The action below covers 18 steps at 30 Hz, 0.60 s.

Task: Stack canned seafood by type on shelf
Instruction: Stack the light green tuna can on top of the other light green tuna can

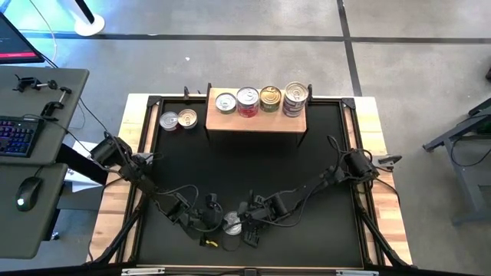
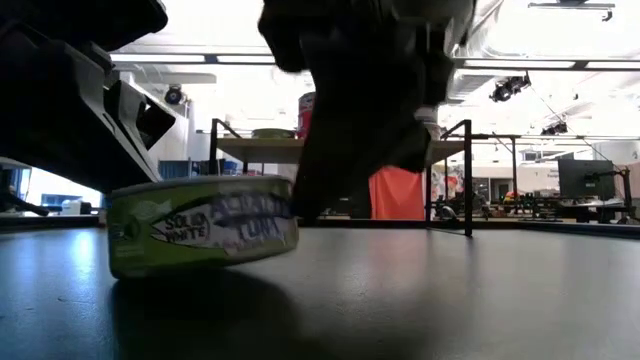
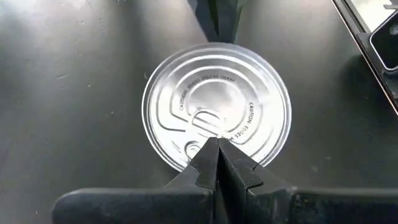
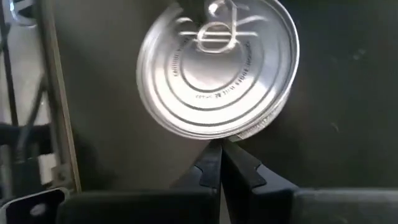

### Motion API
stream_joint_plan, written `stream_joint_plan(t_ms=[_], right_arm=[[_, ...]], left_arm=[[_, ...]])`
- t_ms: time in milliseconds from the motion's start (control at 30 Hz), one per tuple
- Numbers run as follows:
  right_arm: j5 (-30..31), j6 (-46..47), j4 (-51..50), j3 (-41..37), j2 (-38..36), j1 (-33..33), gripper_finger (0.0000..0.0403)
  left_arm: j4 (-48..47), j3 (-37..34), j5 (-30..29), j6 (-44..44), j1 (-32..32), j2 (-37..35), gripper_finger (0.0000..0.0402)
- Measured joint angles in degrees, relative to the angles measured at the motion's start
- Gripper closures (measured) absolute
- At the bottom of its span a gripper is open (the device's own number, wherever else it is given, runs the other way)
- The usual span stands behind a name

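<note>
A flat round tin (image 1: 232,225) with a silver pull-tab lid (image 3: 217,99) and a green tuna label (image 2: 200,238) sits on the black mat near the table's front edge. My left gripper (image 1: 217,221) is shut at the tin's left side. My right gripper (image 1: 247,224) is shut at its right side. On the wooden shelf (image 1: 257,124) at the back, tins stand in a row (image 1: 248,100). Two more tins (image 1: 178,119) rest on the mat to the left of the shelf. My left gripper lays its shut fingertips (image 3: 214,149) over the lid's edge beside the pull tab (image 3: 202,140), slanting down from the table's left; whether they press on the lid cannot be told. My right gripper sets its shut fingertips (image 4: 214,152) against the tin's rim (image 4: 239,134) opposite, slanting down from the right. The tin is tilted, its right side lifted off the mat.
The mat (image 1: 253,172) between the tin and the shelf holds only the arms' cables. A desk with a keyboard (image 1: 17,134) and a mouse stands beyond the table's left edge. The shelf's black legs (image 2: 468,180) show in the low view behind the tin.
</note>
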Motion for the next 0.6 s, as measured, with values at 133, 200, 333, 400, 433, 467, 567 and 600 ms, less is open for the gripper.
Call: stream_joint_plan(t_ms=[133, 200, 333, 400, 433, 467, 567, 600], right_arm=[[-0.53, -2.21, -3.44, 3.08, 0.00, -0.03, 0.0403], [-1.41, -2.81, -3.99, 4.33, 0.00, -0.03, 0.0403], [-2.40, -3.83, -3.41, 6.31, -0.02, 0.00, 0.0403], [-2.21, -3.86, -3.52, 6.88, -0.04, -0.03, 0.0403], [-2.17, -3.88, -3.49, 6.98, -0.08, -0.09, 0.0403], [-2.08, -3.88, -3.50, 6.98, -0.12, -0.13, 0.0403], [-1.94, -4.43, -3.52, 7.00, -0.17, -0.14, 0.0403], [-1.94, -4.96, -3.51, 7.01, -0.17, -0.14, 0.0403]], left_arm=[[-0.53, -0.02, 0.09, -0.01, 0.00, 0.02, 0.0402], [-0.57, -0.05, 0.03, 0.22, 0.00, 0.04, 0.0402], [-0.64, -0.07, -0.25, 0.50, 0.11, 0.11, 0.0402], [-0.76, -0.11, -0.24, 0.47, 0.13, 0.17, 0.0402], [-0.88, -0.12, -0.20, 0.48, 0.13, 0.22, 0.0402], [-0.93, -0.14, -0.16, 0.48, 0.13, 0.24, 0.0402], [-1.04, -0.17, -0.01, 0.46, 0.11, 0.32, 0.0402], [-1.08, -0.17, 0.05, 0.46, 0.11, 0.33, 0.0402]])
